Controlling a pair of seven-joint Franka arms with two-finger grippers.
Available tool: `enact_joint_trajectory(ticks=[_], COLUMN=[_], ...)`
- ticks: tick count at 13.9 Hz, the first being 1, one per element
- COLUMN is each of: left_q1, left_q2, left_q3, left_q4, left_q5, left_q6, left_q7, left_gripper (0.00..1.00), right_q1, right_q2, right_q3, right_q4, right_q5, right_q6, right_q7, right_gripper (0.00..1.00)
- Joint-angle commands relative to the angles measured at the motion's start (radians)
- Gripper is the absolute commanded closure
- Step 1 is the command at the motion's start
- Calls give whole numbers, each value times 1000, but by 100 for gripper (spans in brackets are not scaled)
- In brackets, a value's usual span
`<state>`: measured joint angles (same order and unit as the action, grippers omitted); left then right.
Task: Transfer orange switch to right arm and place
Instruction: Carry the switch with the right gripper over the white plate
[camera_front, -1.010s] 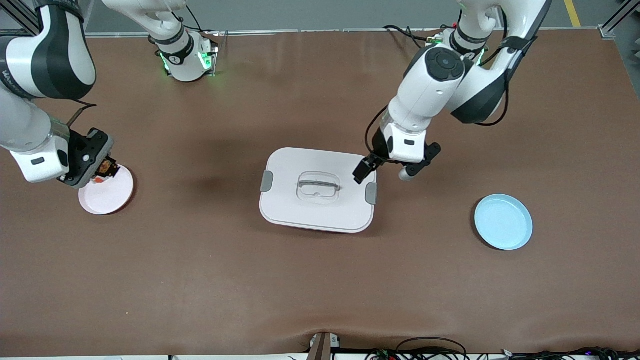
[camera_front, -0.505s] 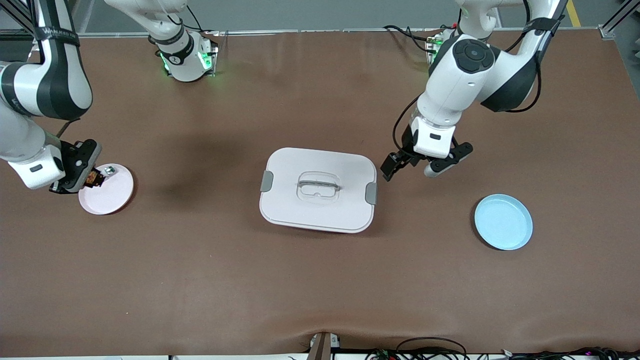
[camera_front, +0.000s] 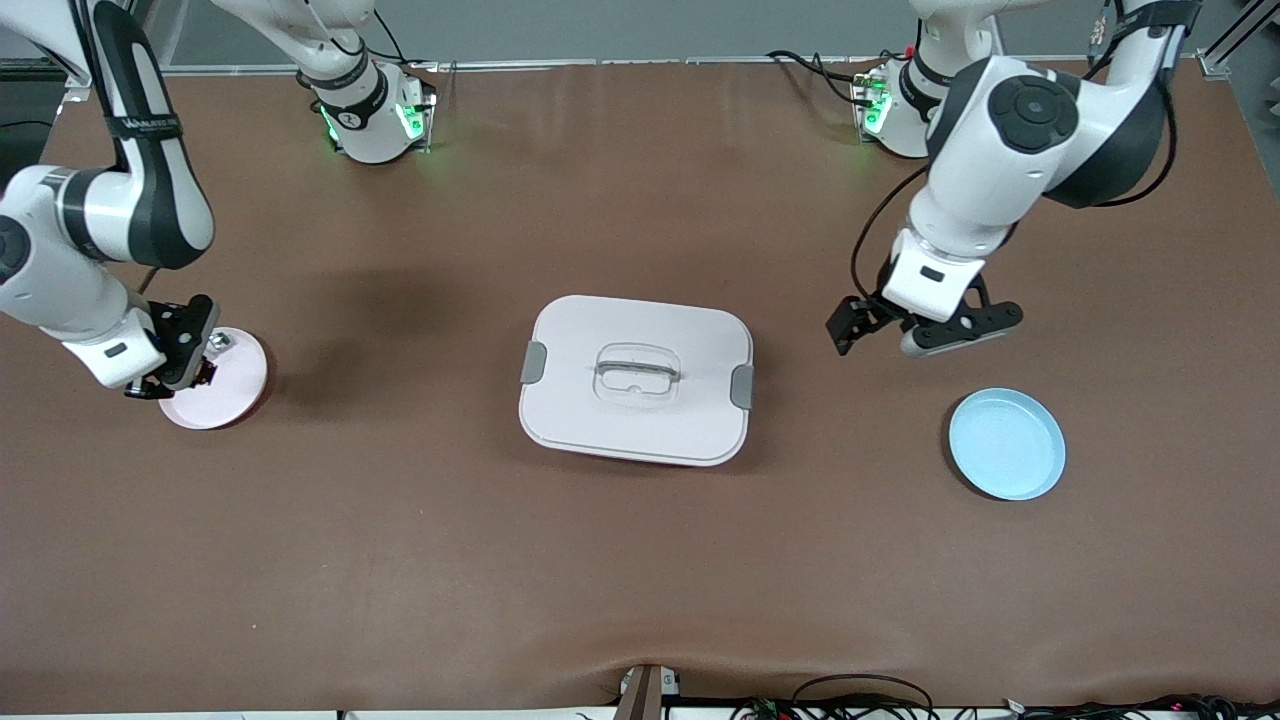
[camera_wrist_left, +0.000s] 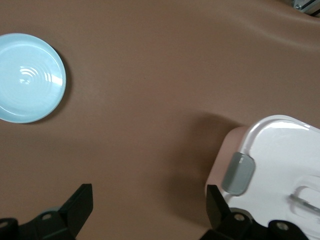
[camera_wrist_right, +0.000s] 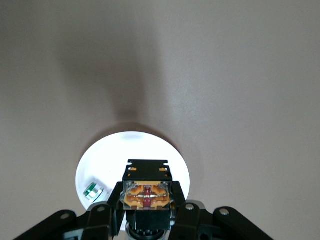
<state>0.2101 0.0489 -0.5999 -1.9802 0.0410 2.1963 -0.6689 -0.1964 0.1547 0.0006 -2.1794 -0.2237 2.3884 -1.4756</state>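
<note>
From my seat I can read almost nothing. The right arm (camera_front: 130, 190) carries a line of small white lettering on the black band of its upper link, but I cannot make out the words. A round mark sits on that arm's base (camera_front: 348, 118) beside the green lights; it is too small for me to tell what it is. I see no other label, number or sign.

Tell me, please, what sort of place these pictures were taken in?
Probably a robotics lab or test cell: two Franka arms bolted along a brown-covered table, cables along its edges, and staged props, a pink plate, a blue plate and a lidded white box.
</note>
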Motion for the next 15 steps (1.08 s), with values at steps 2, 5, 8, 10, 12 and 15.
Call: enact_joint_trajectory(ticks=[2,5,8,10,12,15], left_q1=[93,166,250,287,301,324], left_q2=[-57,-60,-58,-57,-47,-46], left_q3=[-9,-5,-3,-3,0,0], left_q4=[-22,-2,55,108,177,230], left_q5=[-4,-18,-65,-67,-66,-66], left_q6=[-41,-113,-164,-220,-292,-319], left_q7=[150,323,437,462,463,463], left_gripper=[0,0,0,0,0,0], right_q1=[-64,-122,-135,-135,-136,-161], right_q2=[3,37,78,95,120,160], right_q3=[16,16,16,16,16,16], right_q4=[-94,-121,-132,-134,-132,-132], right_q5=[-100,-152,-216,-243,-252,-253], right_q6=[144,231,281,307,317,362], right_q7=[-14,-15,-15,-15,-51,-61], right_gripper=[100,100,100,100,100,100])
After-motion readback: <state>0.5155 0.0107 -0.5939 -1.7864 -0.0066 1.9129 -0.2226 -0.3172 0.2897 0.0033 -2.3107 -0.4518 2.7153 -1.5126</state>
